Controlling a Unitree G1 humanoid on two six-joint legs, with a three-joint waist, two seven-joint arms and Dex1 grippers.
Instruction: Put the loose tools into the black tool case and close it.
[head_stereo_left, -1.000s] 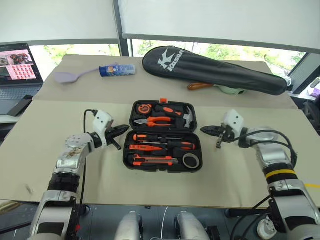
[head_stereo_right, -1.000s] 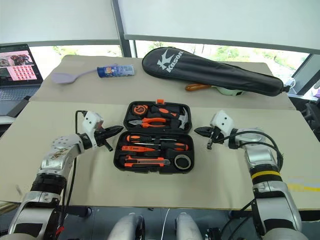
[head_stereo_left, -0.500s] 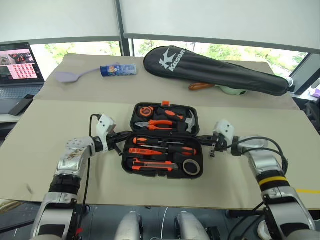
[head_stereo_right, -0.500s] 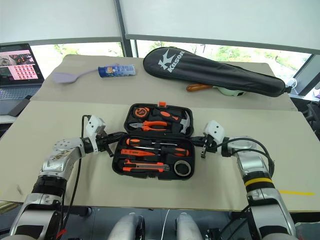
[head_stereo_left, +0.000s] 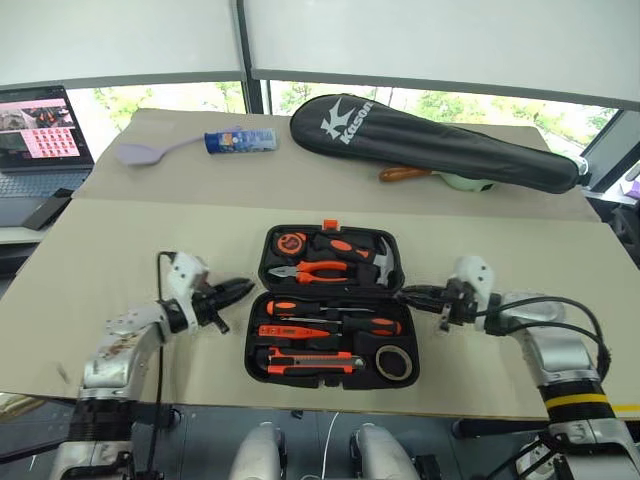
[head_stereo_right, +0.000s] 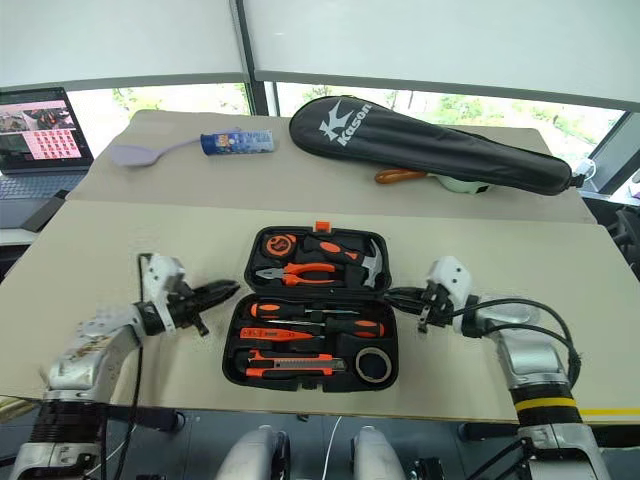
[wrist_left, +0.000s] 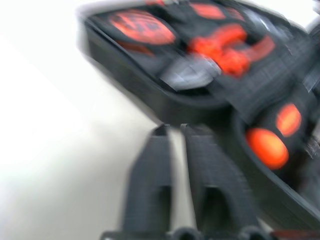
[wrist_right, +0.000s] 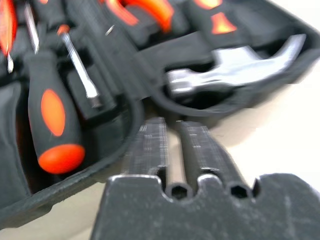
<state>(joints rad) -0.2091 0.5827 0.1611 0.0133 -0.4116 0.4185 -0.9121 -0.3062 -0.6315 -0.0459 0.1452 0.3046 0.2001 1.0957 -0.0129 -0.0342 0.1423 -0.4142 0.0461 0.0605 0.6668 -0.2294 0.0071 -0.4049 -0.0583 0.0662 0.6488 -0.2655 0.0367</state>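
Half a second ago both tools touched the black tool case (head_stereo_left: 335, 305) at its hinge; now our left tool (head_stereo_left: 240, 292) and right tool (head_stereo_left: 412, 294) stand just beside it, fingers narrowly apart, holding nothing. The case lies open mid-counter (head_stereo_left: 130, 240), screwdrivers (head_stereo_left: 335, 325) lying crosswise.

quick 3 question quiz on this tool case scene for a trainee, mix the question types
1. True or false: the black tool case lies open on the table.
2. Which lies in the half of the case nearer the robot? A) hammer B) tape roll C) pliers
3. Fill in: the left hand and right hand sit on opposite ___ of the case.

Key
1. True
2. B
3. Sides; neither hand holds anything.
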